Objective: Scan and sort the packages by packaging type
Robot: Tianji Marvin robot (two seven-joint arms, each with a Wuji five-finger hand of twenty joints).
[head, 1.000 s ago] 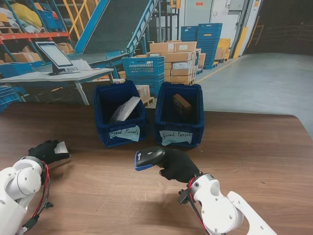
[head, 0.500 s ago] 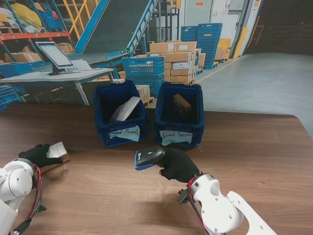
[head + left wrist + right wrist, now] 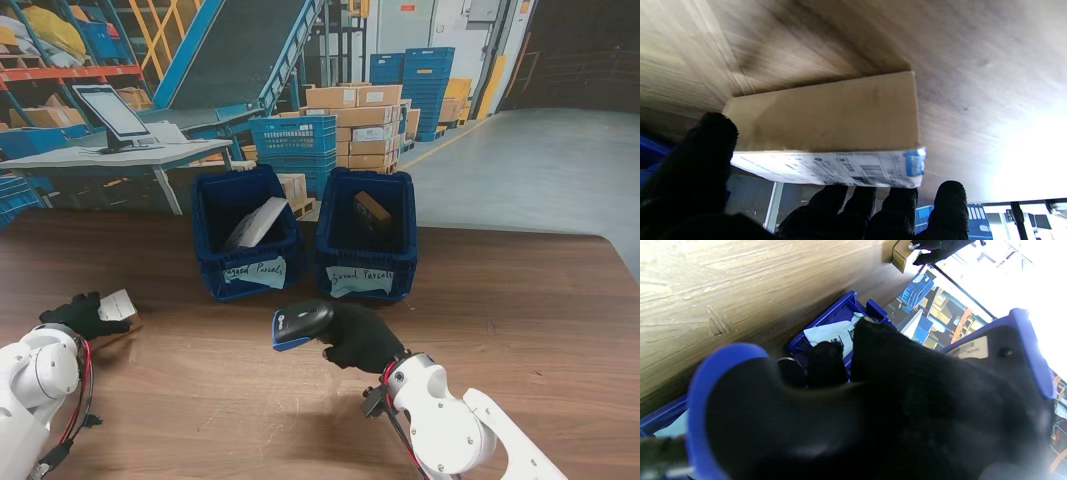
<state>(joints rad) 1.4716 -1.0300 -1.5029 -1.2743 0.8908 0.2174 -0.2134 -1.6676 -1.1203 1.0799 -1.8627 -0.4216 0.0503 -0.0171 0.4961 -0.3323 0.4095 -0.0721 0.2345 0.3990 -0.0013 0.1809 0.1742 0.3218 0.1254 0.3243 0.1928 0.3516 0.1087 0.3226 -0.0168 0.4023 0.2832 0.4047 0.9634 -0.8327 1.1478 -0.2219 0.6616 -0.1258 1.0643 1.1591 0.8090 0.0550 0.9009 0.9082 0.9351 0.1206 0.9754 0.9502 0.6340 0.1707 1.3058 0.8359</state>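
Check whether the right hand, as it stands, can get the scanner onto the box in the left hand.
Probably yes. The right hand holds the scanner with its head toward the left hand, which grips the box at the table's left edge. Only bare wood lies between them; both bins stand farther away.

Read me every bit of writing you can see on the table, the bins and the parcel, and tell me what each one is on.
"Bagged Parcels": handwritten label on the left blue bin, first letter partly cut off.
"Boxed Parcels": handwritten label on the right blue bin, faint.
Shipping label on the cardboard box held in the left robot hand: too blurred.
Sticker on the scanner: unreadable.
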